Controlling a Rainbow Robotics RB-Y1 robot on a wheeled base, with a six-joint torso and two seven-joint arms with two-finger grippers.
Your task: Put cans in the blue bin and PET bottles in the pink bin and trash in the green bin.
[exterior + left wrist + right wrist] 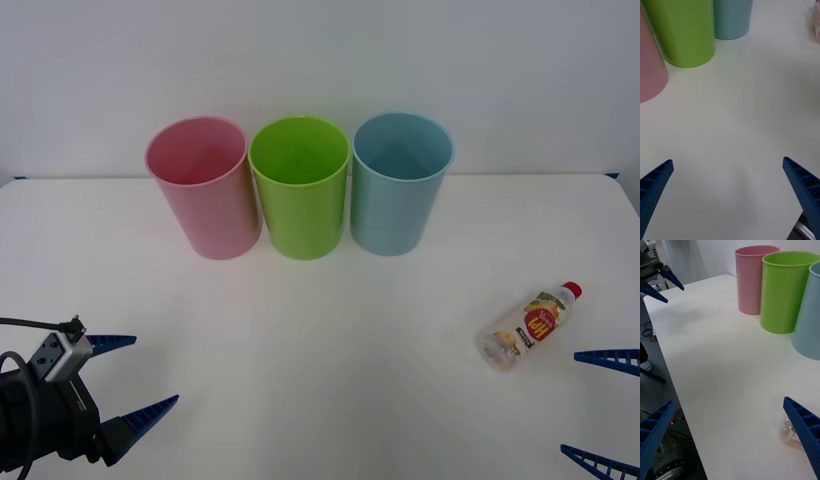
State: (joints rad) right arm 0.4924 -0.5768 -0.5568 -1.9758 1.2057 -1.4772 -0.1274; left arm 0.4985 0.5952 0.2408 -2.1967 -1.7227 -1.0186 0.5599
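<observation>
bottle [529, 327] is the only loose item: small clear pet, red cap, yellow-orange-red label, lying on its side near the table's right edge, well short of the far edge where the bins stand. long axis runs diagonal, cap toward the far right corner, base toward me and inward.

my right gripper [600, 407] sits at the near right corner, jaws apart, empty. bottle lies just beyond and slightly inward of its fingers; in the right wrist view the clear base [789, 433] peeks out beside one finger. my left gripper [128, 377] hovers at the near left corner, jaws apart, empty, well away from it. so right arm is the nearer one, i judge it takes the pick.

grasp likely needs jaws turned across that diagonal, closing on the labelled body. thin smooth plastic, round section, probably rolls or flexes if nudged off centre.

target: pink bin [202, 184], leftmost of three touching tapered tumblers; green bin [299, 184] middle, blue bin [402, 180] right. all smooth, open-topped, nothing visible inside.
</observation>
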